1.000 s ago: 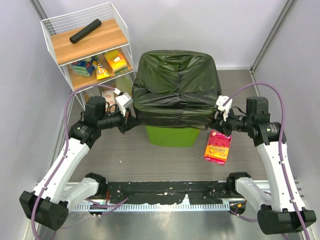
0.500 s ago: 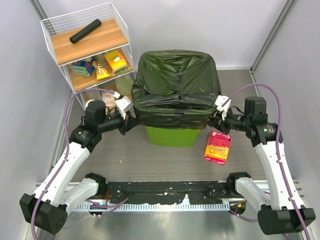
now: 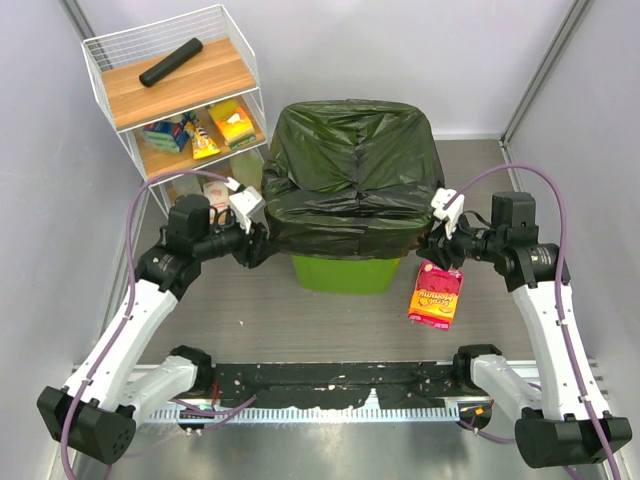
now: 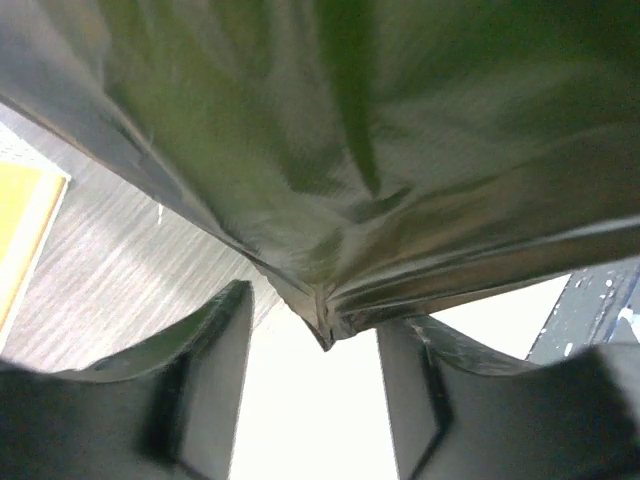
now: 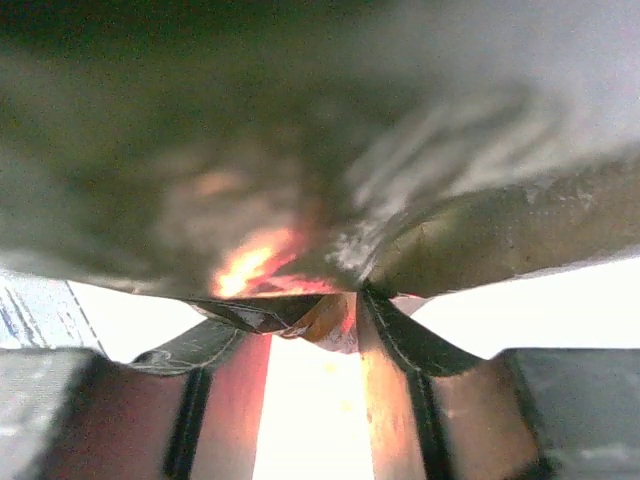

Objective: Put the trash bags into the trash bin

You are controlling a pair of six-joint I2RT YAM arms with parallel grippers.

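The black glossy trash bag (image 3: 350,180) is draped over the lime-green trash bin (image 3: 345,272) and covers its rim and most of its walls. My left gripper (image 3: 257,243) is at the bag's lower left corner. In the left wrist view that gripper (image 4: 318,322) is open, and the bag's (image 4: 380,130) corner hangs loose between the fingertips. My right gripper (image 3: 429,248) is at the bag's lower right edge. It (image 5: 305,335) is open too, with a fold of the bag (image 5: 250,150) lying at its tips.
A white wire shelf (image 3: 100,60) stands at the back left with a rolled black cylinder (image 3: 170,62) on top and packets below. An orange-red snack packet (image 3: 436,295) lies on the floor right of the bin. Grey walls close in on both sides.
Both grippers have opened from shut and let go of the bag's lower corners. The bag's lower edge hangs against the bin.
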